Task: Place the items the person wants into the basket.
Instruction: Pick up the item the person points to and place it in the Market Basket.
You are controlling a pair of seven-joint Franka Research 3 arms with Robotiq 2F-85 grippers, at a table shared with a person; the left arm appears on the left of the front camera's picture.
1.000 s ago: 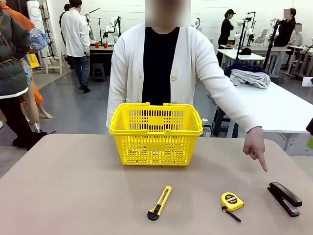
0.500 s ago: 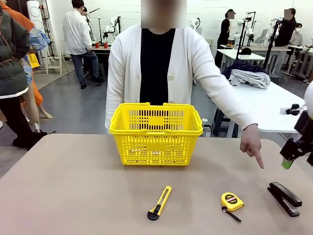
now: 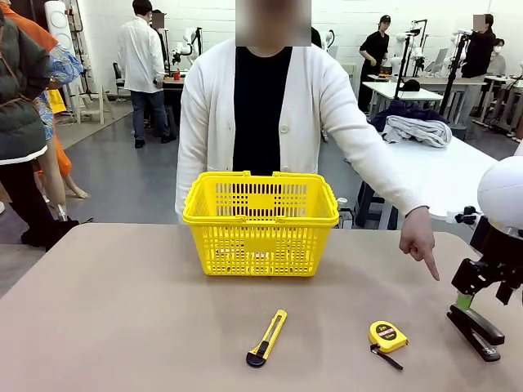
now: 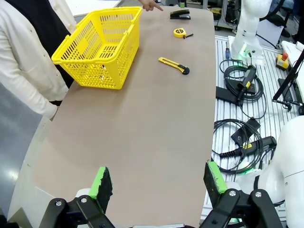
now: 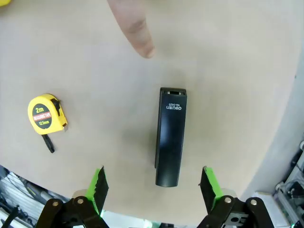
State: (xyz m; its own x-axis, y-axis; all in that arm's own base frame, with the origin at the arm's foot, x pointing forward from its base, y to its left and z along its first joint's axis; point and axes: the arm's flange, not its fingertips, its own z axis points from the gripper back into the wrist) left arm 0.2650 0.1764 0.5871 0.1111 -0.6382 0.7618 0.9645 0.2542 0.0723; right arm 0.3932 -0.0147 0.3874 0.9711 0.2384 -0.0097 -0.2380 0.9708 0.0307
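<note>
Stapler point(image 5: 170, 137) lies near table point(image 5: 237, 71) edge.

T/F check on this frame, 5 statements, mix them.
1. The right pincer is open, with the stapler lined up between its fingers. True.
2. The stapler is already in the basket. False: it lies on the table, near the robot's right edge.
3. The person's finger points down near the stapler. True.
4. The left pincer is shut on the utility knife. False: it is open and far from the knife, which lies on the table.
5. In the front view, the tape measure lies between the utility knife and the stapler. True.
</note>
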